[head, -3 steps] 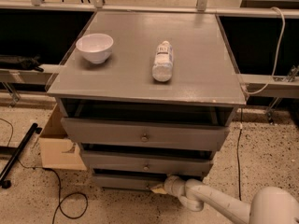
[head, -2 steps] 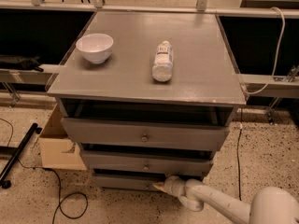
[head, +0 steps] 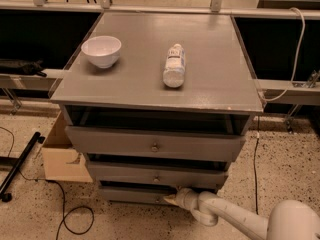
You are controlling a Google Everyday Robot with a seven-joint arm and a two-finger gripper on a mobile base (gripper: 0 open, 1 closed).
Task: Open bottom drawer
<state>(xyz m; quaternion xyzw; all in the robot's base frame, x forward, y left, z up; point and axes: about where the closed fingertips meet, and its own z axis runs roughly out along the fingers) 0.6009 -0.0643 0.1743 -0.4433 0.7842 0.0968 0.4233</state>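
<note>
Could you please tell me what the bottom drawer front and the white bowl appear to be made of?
Bottom drawer, where the gripper sits: probably painted wood or metal, flat matte grey. Bowl: likely glazed ceramic or plastic, smooth white sheen.

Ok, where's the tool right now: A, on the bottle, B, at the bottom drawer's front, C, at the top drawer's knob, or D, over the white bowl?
B: the tool is low down against the bottom drawer front, near its middle.
</note>
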